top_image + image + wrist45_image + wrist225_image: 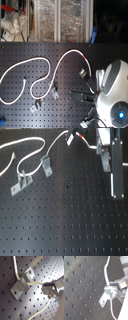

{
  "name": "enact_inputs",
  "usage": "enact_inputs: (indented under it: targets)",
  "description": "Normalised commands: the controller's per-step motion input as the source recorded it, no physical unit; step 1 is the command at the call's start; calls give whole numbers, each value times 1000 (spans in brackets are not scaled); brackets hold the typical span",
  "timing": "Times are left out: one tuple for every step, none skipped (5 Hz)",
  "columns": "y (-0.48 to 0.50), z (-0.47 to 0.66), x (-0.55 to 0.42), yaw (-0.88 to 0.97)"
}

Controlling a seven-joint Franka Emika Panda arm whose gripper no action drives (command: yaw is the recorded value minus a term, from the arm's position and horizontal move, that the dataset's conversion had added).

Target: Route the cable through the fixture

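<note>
White rounded arm (pixel 114 87) w/ blue LED ring, black joints, grey metal tool (pixel 51 289) w/ screws

1. The gripper (pixel 106 159) hangs fingers-down at the first exterior view's upper right, right of the slanted clip (pixel 46 164).
2. Its fingers (pixel 110 288) pinch the cable (pixel 106 276).

Black perforated table (pixel 75 223): white cable (pixel 42 61), grey clips (pixel 46 164), bracket (pixel 21 183).
</note>
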Motion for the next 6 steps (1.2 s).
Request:
enact_inputs:
  targets:
    - [-275, 273, 240, -129]
    - [-369, 328, 55, 0]
    - [-10, 0, 1, 0]
    - [-273, 175, -122, 71]
    - [-210, 343, -223, 89]
    - [0, 0, -10, 0]
